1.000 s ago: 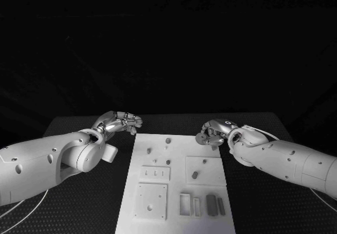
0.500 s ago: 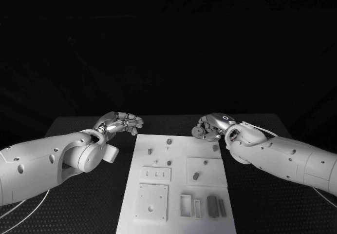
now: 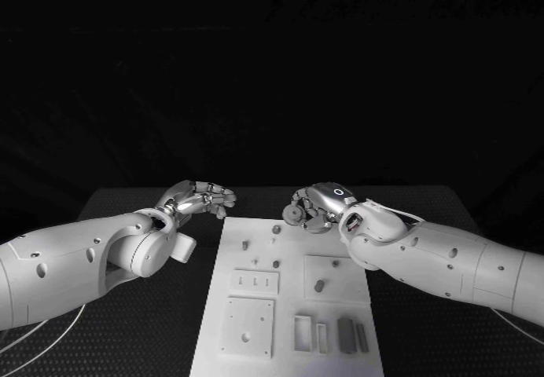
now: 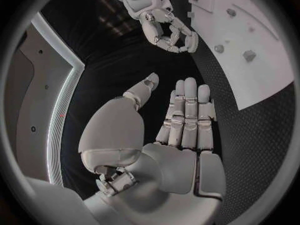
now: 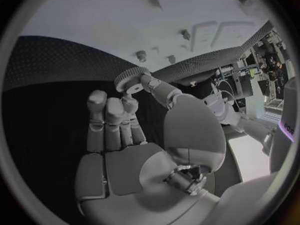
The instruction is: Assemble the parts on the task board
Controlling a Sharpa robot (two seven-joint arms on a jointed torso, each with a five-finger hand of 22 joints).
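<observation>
The white task board [image 3: 292, 245] lies in the middle of the table, also seen in the right wrist view [image 5: 112, 15]. Small pegs stand on it, one near the far end [image 3: 276, 229] and one in a square plate [image 3: 318, 286]. My right hand [image 3: 314, 208] hovers over the board's far end and pinches a small toothed round part [image 5: 130, 80] between thumb and finger. My left hand [image 3: 202, 198] hangs just off the board's far left corner, holding nothing, its fingers [image 4: 187, 115] straight and the thumb apart.
Raised square plates [image 3: 248, 318] and a slotted plate [image 3: 251, 280] sit on the near half of the board. Several grey bars [image 3: 343, 334] lie at its near right. Black table [image 3: 125, 212] surrounds the board.
My right hand has moved left with the toothed part, from beside the board's far right corner to above its far end. The left hand has hardly moved.
</observation>
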